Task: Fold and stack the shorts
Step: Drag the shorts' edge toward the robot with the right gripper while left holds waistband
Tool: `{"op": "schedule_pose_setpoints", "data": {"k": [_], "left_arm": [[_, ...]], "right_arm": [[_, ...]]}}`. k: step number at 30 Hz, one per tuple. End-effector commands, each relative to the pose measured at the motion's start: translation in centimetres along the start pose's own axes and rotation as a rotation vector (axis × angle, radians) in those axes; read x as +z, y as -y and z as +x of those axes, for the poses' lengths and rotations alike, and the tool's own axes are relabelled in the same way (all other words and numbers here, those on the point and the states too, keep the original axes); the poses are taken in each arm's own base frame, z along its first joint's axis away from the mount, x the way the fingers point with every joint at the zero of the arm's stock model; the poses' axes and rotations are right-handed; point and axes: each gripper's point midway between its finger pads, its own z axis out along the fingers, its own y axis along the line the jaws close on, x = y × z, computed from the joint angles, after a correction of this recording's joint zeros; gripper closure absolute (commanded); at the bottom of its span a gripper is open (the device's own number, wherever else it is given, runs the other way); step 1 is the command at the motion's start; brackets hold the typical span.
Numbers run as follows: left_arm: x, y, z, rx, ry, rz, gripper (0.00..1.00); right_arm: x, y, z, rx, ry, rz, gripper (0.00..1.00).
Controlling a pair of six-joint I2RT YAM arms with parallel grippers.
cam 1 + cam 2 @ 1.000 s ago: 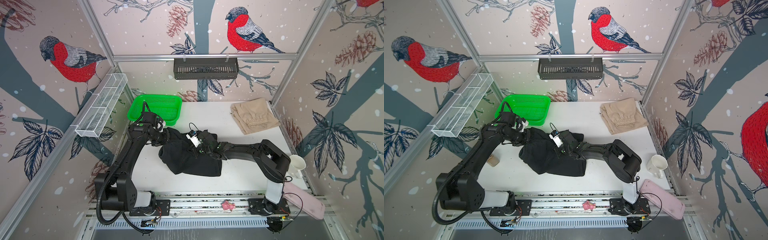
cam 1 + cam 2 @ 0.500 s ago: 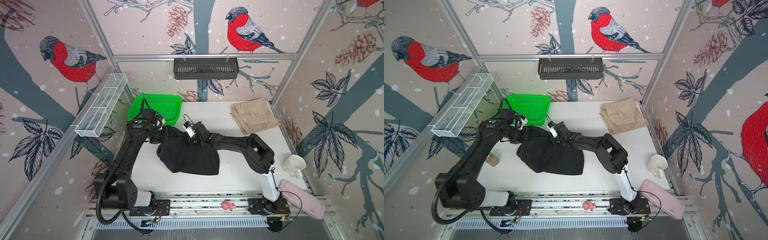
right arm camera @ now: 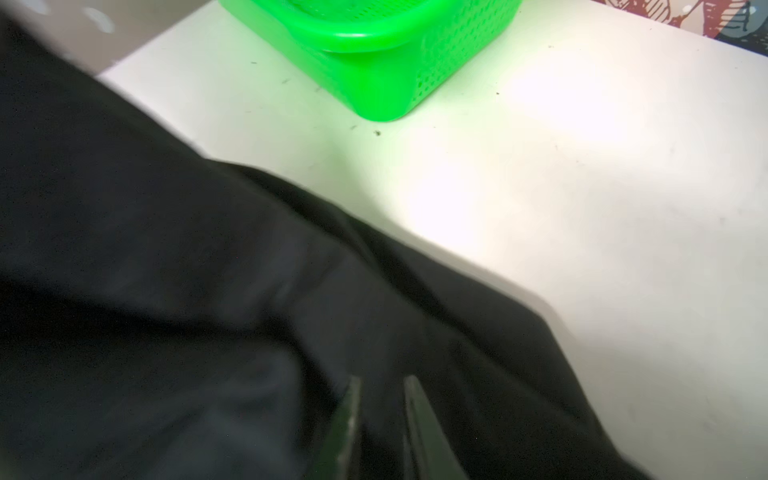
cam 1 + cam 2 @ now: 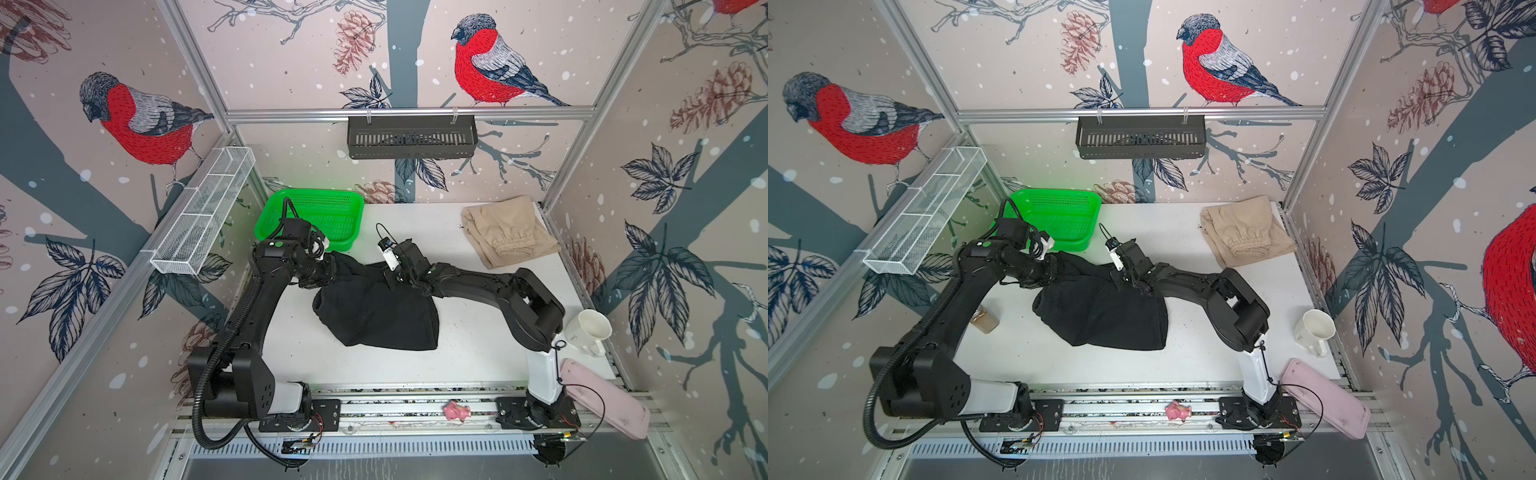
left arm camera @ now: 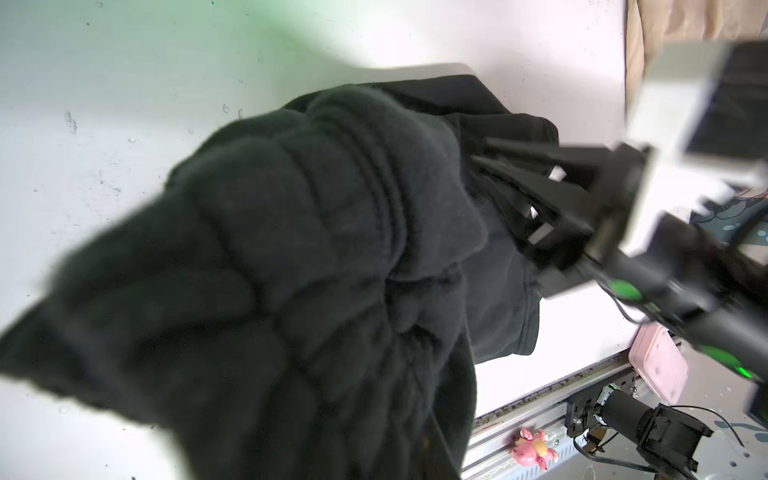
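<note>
Black shorts (image 4: 374,307) were held up along their far edge by the left robot gripper, with the rest of the garment slumped on the white table (image 4: 478,345). The right gripper (image 5: 480,151) had its fingers drawn almost together and was moving above the dark fabric, holding nothing; its own wrist view showed cloth beyond the empty gap between the two narrow fingers. The left gripper (image 4: 330,269) was closed on a thick bunch of the same cloth at the left end. Its fingers were hidden by the folds, which filled most of the left wrist view. Between the two grippers the raised edge sagged, and the near hem lay flat towards the front rail. A green basket (image 4: 309,218) stood just behind the left gripper at the table's far left corner. Beige shorts (image 4: 509,232) lay folded at the far right corner, waistband showing, well apart from the black pair. A white mug (image 4: 588,332) stood at the right edge.
</note>
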Motion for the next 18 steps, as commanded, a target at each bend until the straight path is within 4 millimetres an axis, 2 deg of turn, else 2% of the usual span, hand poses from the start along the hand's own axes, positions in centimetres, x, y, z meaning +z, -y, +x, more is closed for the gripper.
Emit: {"op": "schedule_pose_setpoints", "data": {"k": [1, 3, 5, 9, 13, 18], "left_arm": [[-0.3, 0.1, -0.4, 0.003, 0.010, 0.000, 1.00], [-0.5, -0.1, -0.6, 0.004, 0.010, -0.010, 1.00], [-0.7, -0.2, -0.8, 0.004, 0.010, -0.021, 1.00], [-0.9, 0.0, -1.3, 0.000, 0.019, -0.014, 1.00], [-1.1, -0.1, -1.5, 0.003, 0.020, -0.023, 1.00], [-1.2, -0.2, -1.7, 0.001, 0.023, -0.027, 1.00]], "right_arm": [[-1.7, -3.3, 1.3, 0.016, -0.003, -0.110, 0.86], [-2.1, -5.6, 2.9, -0.002, -0.029, -0.158, 0.88], [-2.1, -7.8, 5.3, -0.038, -0.090, -0.191, 0.90], [-1.0, -11.7, 8.6, -0.098, -0.162, -0.285, 0.92], [0.1, -14.4, 9.2, -0.134, -0.176, -0.347, 0.94], [1.8, -16.6, 9.9, -0.114, -0.201, -0.429, 0.94]]}}
